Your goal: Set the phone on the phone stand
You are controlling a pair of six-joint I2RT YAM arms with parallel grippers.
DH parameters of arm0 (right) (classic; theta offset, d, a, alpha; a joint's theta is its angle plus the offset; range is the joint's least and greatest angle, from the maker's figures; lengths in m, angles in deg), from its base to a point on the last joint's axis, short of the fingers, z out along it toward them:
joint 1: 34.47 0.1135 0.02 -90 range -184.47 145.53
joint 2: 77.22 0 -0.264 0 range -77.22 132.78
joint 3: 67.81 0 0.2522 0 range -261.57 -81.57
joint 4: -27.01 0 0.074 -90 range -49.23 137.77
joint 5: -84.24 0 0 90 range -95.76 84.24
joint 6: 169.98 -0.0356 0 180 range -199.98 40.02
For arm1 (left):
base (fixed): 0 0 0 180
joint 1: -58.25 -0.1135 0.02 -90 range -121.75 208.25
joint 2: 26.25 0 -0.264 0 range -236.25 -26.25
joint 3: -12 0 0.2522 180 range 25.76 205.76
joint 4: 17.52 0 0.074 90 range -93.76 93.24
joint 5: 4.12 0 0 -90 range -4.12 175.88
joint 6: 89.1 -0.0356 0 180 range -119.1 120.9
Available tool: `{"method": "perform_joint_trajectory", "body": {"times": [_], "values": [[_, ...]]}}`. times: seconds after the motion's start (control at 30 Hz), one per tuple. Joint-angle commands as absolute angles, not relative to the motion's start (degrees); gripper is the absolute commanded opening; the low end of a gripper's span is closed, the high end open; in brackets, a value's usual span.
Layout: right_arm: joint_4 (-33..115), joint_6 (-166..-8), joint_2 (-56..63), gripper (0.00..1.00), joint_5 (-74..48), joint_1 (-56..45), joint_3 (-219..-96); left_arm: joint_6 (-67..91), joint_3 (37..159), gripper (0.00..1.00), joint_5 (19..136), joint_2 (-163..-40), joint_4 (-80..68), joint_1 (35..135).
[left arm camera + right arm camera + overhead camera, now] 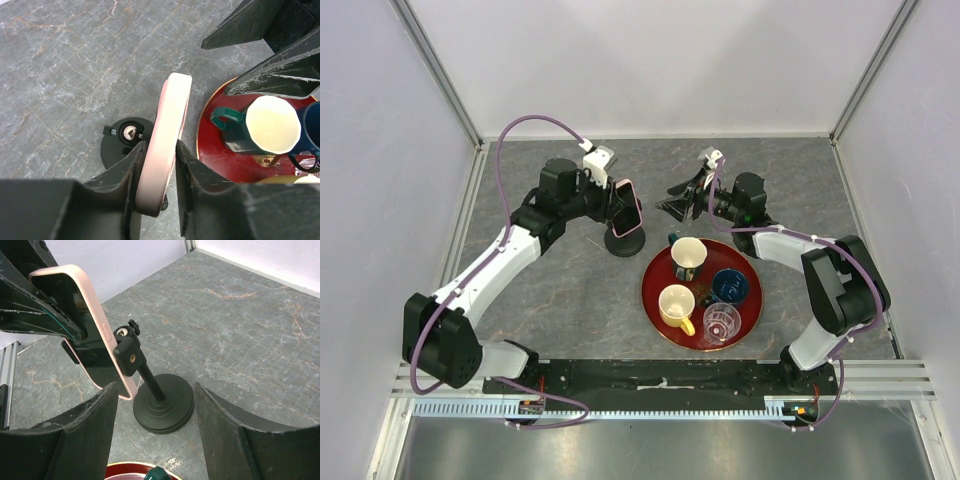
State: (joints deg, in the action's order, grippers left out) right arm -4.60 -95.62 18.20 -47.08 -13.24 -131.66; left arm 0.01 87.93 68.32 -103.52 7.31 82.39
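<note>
Your left pincer clamped on flat pink-rimmed black-screen phone, one finger on each face. Phone held on edge above grey stone-pattern surface, right at clamp head of black disc-base phone stand. Cannot tell whether they touch. Your right pincer spread wide, gripping nothing, near stand. Round red tray with cups sits just beside stand base.

phone: tilted, pink-rimmed, held at upper left.
phone stand: upright on grey surface; clamp head possibly touching phone.
</note>
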Motion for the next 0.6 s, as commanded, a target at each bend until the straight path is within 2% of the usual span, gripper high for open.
{"method": "perform_joint_trajectory", "body": {"times": [0.0, 0.03, 0.17, 0.43, 0.57], "values": [[-4.5, -94.3, 17.44, 0.68, -47.16, -13.2, -133.69, 2.04, 87.46, 0.3, 72.87, -101.39, 6.96, 81.98], [-4.41, -94.3, 17.53, 0.68, -47.24, -13.2, -133.69, 2.13, 87.37, 0.27, 73.4, -101.13, 6.52, 81.98], [-3.27, -93.6, 17.44, 0.68, -47.07, -13.2, -134.04, 2.48, 87.02, 0.03, 75.5, -100.78, 5.64, 81.89], [-2.47, -93.42, 17.18, 0.67, -46.81, -13.2, -134.39, 3.26, 83.5, 0.02, 83.59, -98.4, -1.12, 80.67], [-3.18, -93.69, 17.0, 0.67, -46.81, -13.2, -133.96, 8.8, 85.87, 0.02, 78.52, -100.59, -2.27, 73.3]]}}
